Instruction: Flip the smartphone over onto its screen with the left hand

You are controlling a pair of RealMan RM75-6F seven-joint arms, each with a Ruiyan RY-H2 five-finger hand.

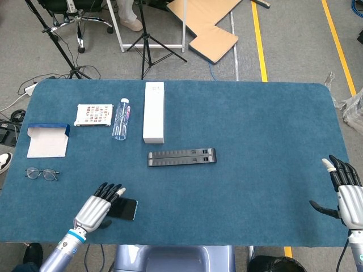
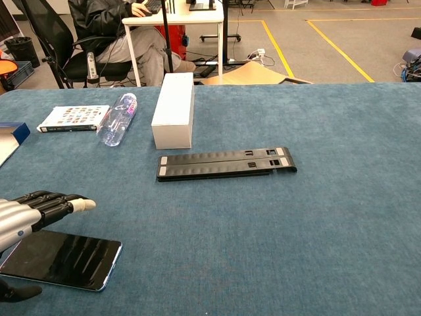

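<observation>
Smartphone (image 2: 62, 259) lies flat near the front-left edge of the blue table (image 1: 255, 141), dark glass face up. Left hand (image 1: 97, 205) is above its left part, fingers (image 2: 56, 203) extended and slightly apart, thumb out to the side, holding nothing; can't tell whether it touches the phone. Right hand (image 1: 343, 190) sits at the front-right edge, fingers spread, empty. Black folded stand (image 1: 182, 157) lies mid-table, well apart from the phone. Behind it: white box (image 1: 153, 111), clear bottle (image 1: 121, 119) just left of the box, booklet (image 1: 94, 115) further left. Glasses (image 1: 41, 173) and an open blue-edged box (image 1: 48, 140) sit at far left.
</observation>
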